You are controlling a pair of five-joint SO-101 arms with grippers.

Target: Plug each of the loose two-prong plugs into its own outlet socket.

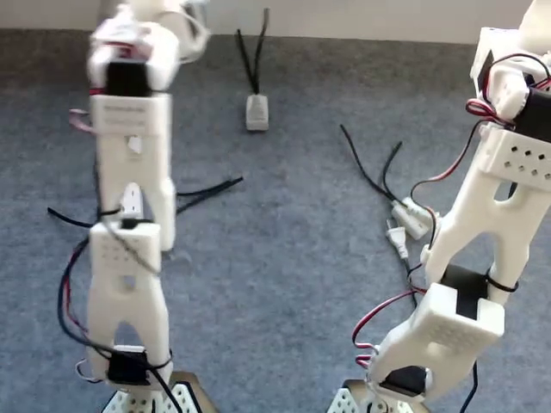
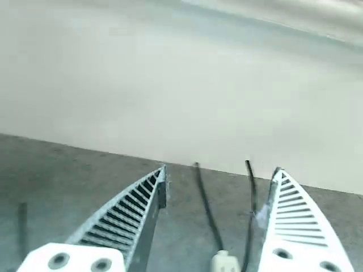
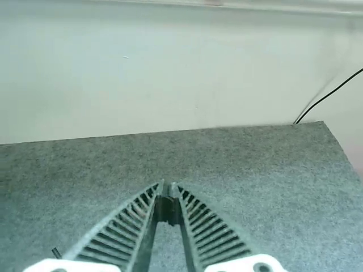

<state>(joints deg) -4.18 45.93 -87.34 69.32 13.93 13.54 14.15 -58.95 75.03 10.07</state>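
Grey carpeted counter (image 1: 293,258), pale wall along its far edge.

Left arm (image 1: 129,172) stands on the left side in the high view, with its wrist up near the far edge. Left jaws are spread wide and hold nothing. In the left wrist view a white connector block (image 2: 224,262) lies on the counter in the gap between them, farther off and not touched. The high view places this block (image 1: 256,112) at the far middle of the counter. Two black cords (image 1: 251,56) run from it toward the wall. Cannot tell whether it is a plug or a socket.

Right arm (image 1: 482,215) stands on the right side, reaching toward the far right corner. Right jaws are pressed together. A dark sliver sits between the tips; cannot tell whether it is anything pinched. They hang over bare carpet, facing the wall.

A two-prong plug (image 1: 397,236) lies loose on the counter close beside the right arm's lower link, prongs pointing toward the far edge, plugged into nothing. A second white connector piece (image 1: 415,217) lies just beside it. Thin black leads (image 1: 366,170) trail from this pair toward the far left.

More black cord (image 1: 207,191) lies on the carpet beside the left arm.
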